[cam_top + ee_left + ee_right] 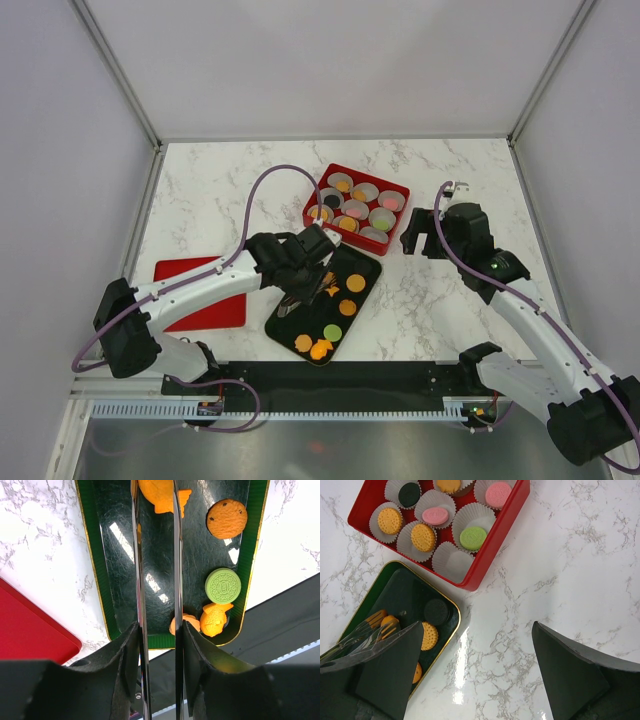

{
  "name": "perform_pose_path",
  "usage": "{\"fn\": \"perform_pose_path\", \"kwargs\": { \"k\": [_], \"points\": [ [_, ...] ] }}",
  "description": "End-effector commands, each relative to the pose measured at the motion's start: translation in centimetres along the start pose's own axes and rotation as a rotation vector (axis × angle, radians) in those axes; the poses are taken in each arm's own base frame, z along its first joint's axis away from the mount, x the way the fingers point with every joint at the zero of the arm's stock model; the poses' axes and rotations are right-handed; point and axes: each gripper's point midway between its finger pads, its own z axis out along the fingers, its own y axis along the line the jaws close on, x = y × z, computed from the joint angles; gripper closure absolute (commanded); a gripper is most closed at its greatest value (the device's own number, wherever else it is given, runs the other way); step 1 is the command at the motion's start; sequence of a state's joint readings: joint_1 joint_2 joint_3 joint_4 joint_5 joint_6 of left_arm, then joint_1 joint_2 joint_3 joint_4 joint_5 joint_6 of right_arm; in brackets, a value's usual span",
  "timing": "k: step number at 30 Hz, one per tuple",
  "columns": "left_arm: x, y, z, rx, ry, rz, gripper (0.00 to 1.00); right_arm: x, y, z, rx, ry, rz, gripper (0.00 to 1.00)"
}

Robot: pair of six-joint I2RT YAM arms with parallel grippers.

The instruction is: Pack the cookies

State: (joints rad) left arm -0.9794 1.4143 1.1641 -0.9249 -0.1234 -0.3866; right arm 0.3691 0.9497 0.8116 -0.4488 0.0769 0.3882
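Two places hold the cookies (355,283): a red box (495,550) of white paper cups (470,517) near the back of the marble table (230,190), and a black tray (405,587) with a green and gold rim that lies just in front of it. In the box, the right wrist view shows seven filled cups, three with orange cookies, two with pink, one with green and one with a dark cookie, and an empty cup (452,560) at the corner nearest the tray. The left gripper (159,630) hangs over the tray, its black fingers (125,655) pressed against the outer sides of a pair of long thin tongs (139,580) that run forward along the tray. An orange fish-shaped cookie (157,497) sits at the far end of the tongs, its body between the two blades and its tail sticking out past the right one; whether the blades pinch it cannot be told. Beside the tongs lie a round chocolate-chip cookie (226,518), a green sandwich cookie (223,586) and another orange fish-shaped cookie (215,620) at the tray's near end. The right gripper (475,680) hovers over bare marble to the right of box and tray, its jaws spread wide with nothing between them. A flat red lid (200,285) lies on the table left of the tray, under the left arm.
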Motion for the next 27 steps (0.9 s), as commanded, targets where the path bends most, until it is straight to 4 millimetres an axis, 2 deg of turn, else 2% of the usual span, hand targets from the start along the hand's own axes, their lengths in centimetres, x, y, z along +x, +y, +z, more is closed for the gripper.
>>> {"fn": "perform_pose_path", "kwargs": {
  "k": [1,7,18,24,27],
  "points": [
    [-1.4,-0.4,-0.4,0.010,-0.049,0.006,0.60,-0.8,0.0,-0.3,0.002,-0.036,-0.001,0.02],
    [-2.0,-0.3,-1.2,0.011,-0.076,0.006,0.65,-0.9,0.0,-0.3,0.002,-0.038,0.000,0.02],
    [-4.8,-0.8,-5.2,0.051,-0.193,-0.005,0.67,-1.0,0.0,-0.3,0.004,-0.040,0.001,0.02],
    [-6.7,-1.1,-6.3,0.047,-0.236,0.001,0.67,-0.9,-0.1,-0.2,0.008,-0.037,0.001,0.02],
    [-7.2,-1.2,-6.0,0.044,-0.231,0.003,0.67,-0.9,-0.1,-0.1,0.008,-0.035,0.001,0.02]
  ]
}}
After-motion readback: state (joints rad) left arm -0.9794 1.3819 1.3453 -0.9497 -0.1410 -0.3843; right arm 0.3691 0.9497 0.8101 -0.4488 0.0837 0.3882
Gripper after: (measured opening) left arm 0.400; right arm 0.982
